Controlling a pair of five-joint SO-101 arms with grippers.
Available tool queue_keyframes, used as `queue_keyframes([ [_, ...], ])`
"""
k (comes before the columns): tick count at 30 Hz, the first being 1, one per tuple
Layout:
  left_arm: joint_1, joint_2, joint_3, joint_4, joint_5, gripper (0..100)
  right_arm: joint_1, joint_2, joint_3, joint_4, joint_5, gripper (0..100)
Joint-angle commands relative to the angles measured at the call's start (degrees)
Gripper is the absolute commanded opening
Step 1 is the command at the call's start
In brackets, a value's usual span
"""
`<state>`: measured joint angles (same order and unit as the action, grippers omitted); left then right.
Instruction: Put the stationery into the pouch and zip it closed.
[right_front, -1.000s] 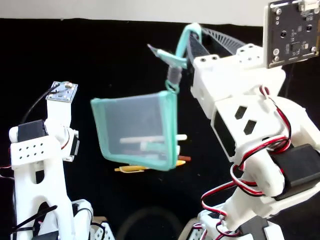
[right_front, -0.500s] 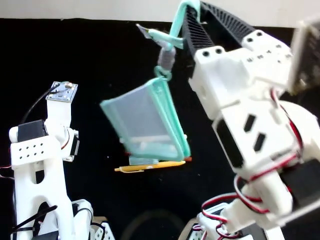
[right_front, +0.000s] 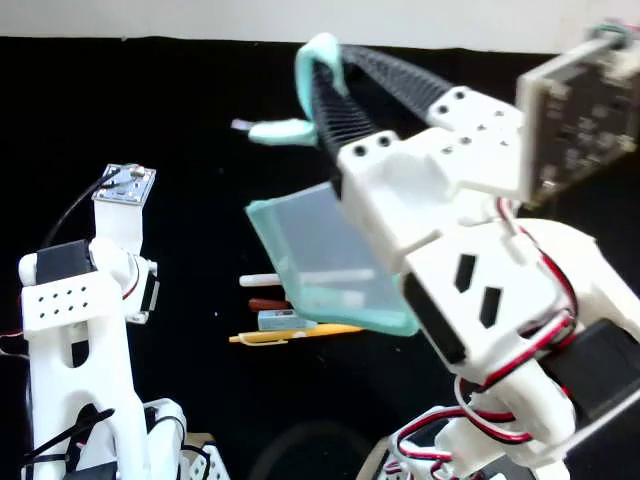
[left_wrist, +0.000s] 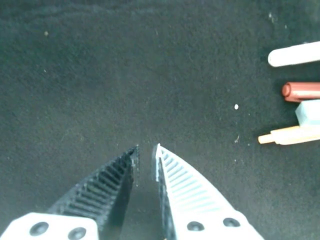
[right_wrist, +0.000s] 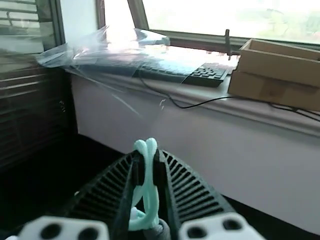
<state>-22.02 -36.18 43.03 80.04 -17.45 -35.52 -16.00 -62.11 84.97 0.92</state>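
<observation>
My right gripper is raised above the table and shut on the teal strap of the translucent teal pouch. The pouch hangs tilted under the arm, off the table. Below it on the black cloth lie a white pen, a brown pen, a light blue eraser and a yellow pen, partly hidden by the pouch. My left gripper hovers low over bare cloth, slightly open and holding nothing. The white pen, brown pen, eraser and yellow pen lie off to its side.
The left arm's white body stands at the near left of the table. A pale wall runs behind the black cloth. Bare cloth spreads ahead of the left gripper.
The right arm swung its gripper up and to the left, carrying the pouch by the strap. The pouch tilted and shifted right, uncovering the ends of the pens. The left arm stayed still.
</observation>
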Motion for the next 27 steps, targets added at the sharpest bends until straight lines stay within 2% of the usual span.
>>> queue_keyframes([
  [1,0.57,0.04,-0.31,-1.67,0.0,8,-3.91,-0.04,0.22,0.13,0.62,0.8],
  [8,0.57,0.04,-0.31,-2.64,0.0,8,-8.22,-0.13,0.04,0.13,0.62,0.8],
  [16,0.48,0.04,4.35,-8.09,0.0,8,-8.31,-0.13,-0.31,2.24,0.7,0.8],
  [27,0.4,-0.4,4.09,-8.18,0.0,8,-8.4,-0.22,-0.31,3.82,0.44,0.8],
])
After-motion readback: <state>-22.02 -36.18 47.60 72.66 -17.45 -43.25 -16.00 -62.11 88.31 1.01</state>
